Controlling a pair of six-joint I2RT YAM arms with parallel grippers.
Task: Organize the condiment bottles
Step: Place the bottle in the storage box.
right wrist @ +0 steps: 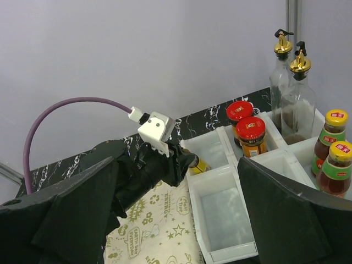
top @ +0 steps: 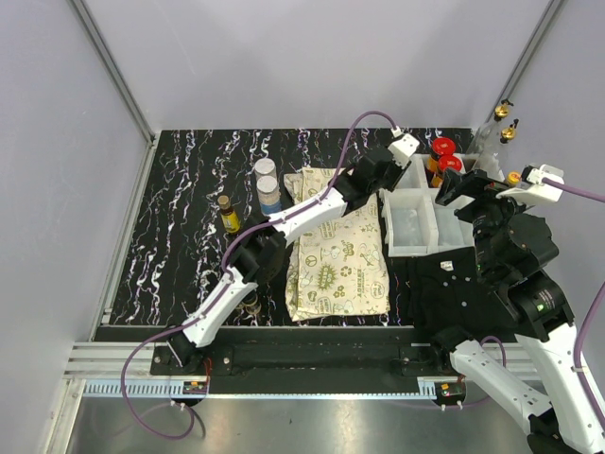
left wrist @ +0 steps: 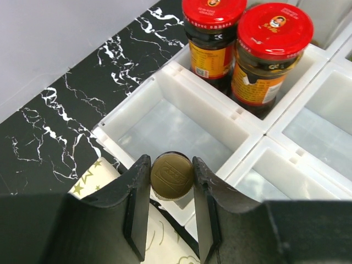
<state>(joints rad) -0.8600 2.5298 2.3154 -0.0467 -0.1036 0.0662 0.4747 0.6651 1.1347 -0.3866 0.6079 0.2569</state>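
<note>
Step in hand: carrying one bottle to the white compartment bin [left wrist: 165, 82]; judged late in the transfer, not yet released.
Left pincer [left wrist: 171, 168]: clamped on the gold-capped bottle [left wrist: 172, 177], a finger on each side of the cap.
Held bottle's place: at the near wall of an empty compartment, which opens at 12 o'clock from the cap; whether it is past the rim I cannot tell.
Right pincer [right wrist: 179, 187]: spread wide and holding nothing, watching from the 4 o'clock side of the desk [top: 180, 208].
Next move: likely open the fingers and let the bottle go where it is, staying off the red-lidded jars [left wrist: 272, 38] at 1 o'clock.
Left to sort: two white-capped jars [top: 267, 184] and a yellow-capped dark bottle [top: 228, 213] stand loose at 10 o'clock, beyond the patterned cloth [top: 340, 270].
Already binned: the red-lidded jars, two yellow-capped bottles [right wrist: 335, 135], two pourer-topped cruets [right wrist: 300, 88].
Writing: red lids show a small portrait with unreadable text; the gold cap's stamped mark is illegible; the cloth seems to read "EVERYDAY" in the right wrist view.
</note>
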